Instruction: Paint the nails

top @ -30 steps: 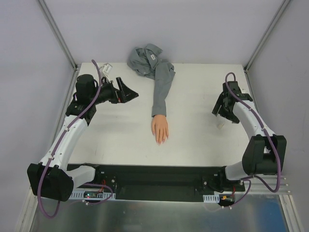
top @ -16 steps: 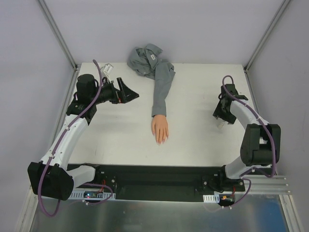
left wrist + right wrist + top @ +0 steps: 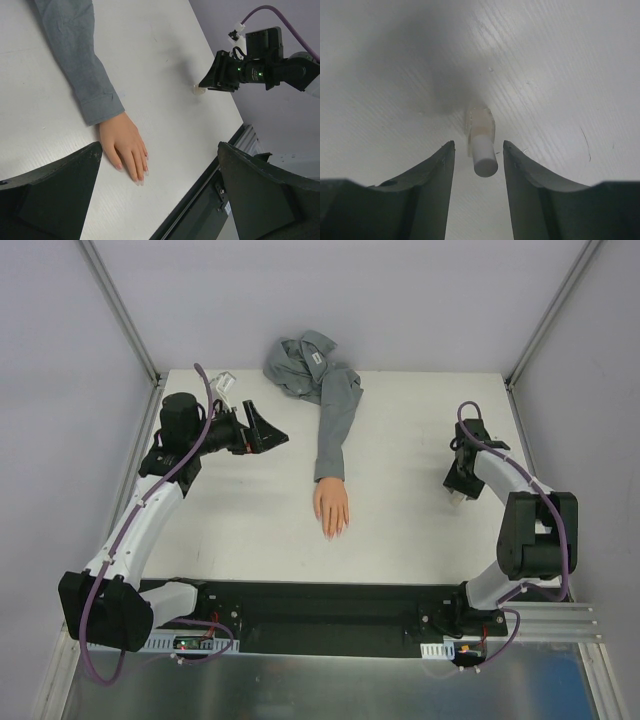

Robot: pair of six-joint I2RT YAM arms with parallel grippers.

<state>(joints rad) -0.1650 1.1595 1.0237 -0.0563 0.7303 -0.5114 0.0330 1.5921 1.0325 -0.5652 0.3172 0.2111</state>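
The peach mannequin hand [image 3: 331, 508] lies palm down mid-table, its grey sleeve [image 3: 336, 425] running toward the back. The nails [image 3: 140, 175] show pale at the fingertips in the left wrist view. My left gripper [image 3: 268, 430] hovers open to the hand's left, with nothing between its fingers [image 3: 60, 185]. My right gripper [image 3: 460, 490] is down at the table's right side. A small clear bottle [image 3: 481, 125] with a white cap [image 3: 485, 160] stands between its jaws. They are open, with a narrow gap on each side of the cap. The left wrist view also shows that bottle [image 3: 199, 90].
The rest of the grey shirt [image 3: 300, 360] is bunched at the back centre. A small white part at the back left belongs to my left gripper. A black rail [image 3: 320, 598] runs along the near table edge, and metal frame posts [image 3: 120, 310] rise at the back corners.
My right gripper moved down over the bottle, and its jaws narrowed around the cap. The left arm and the mannequin hand stayed still.
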